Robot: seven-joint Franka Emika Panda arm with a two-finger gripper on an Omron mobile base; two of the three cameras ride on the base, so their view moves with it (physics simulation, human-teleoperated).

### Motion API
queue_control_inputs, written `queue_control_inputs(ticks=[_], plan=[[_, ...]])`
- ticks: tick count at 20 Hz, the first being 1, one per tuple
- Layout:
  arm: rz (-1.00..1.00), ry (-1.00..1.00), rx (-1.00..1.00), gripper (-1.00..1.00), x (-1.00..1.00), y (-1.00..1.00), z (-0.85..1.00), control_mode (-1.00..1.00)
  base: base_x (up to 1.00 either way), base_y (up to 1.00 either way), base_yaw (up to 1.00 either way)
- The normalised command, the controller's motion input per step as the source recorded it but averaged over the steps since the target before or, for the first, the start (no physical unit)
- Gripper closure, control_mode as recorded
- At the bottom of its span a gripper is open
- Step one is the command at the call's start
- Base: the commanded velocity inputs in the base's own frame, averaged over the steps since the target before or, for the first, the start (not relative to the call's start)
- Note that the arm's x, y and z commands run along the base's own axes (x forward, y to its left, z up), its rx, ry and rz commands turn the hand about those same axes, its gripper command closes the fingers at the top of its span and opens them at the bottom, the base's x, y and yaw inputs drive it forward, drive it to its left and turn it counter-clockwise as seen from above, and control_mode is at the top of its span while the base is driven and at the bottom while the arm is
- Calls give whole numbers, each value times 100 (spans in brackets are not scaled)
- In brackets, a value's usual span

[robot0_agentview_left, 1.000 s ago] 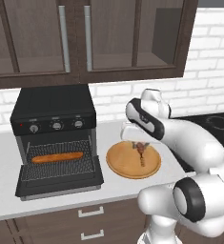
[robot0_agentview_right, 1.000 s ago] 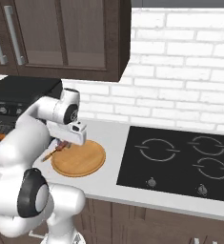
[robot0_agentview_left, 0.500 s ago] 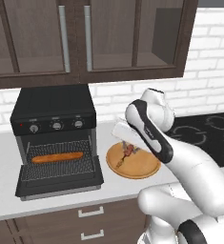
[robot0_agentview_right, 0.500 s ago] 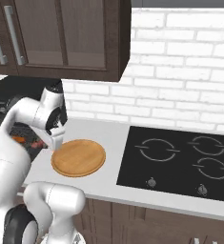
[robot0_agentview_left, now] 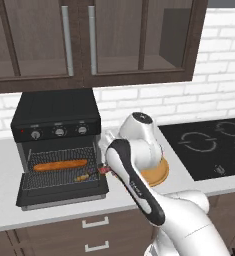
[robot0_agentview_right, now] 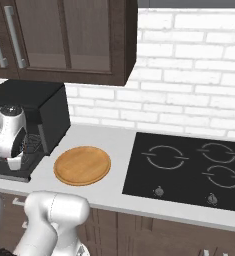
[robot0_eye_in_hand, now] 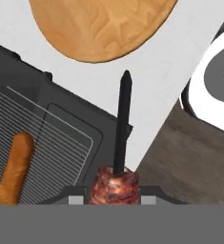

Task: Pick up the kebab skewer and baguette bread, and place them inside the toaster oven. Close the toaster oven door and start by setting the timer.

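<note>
- We see the two-finger gripper clamped on the thin dark skewer with reddish meat.
- The orange-brown baguette lies on the black oven's wire rack.

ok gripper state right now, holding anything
Gripper: shut on the kebab skewer, carrying it above the toaster oven door.
</note>
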Motion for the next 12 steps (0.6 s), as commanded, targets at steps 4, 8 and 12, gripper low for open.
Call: queue_control_inputs(ticks=[4,8,12], plan=[[-19,-2,-4,100,0,100,0,-100,0,0,0],[-5,0,0,100,6,100,13,-100,0,0,0],[-13,0,0,100,21,73,41,-100,0,0,0]])
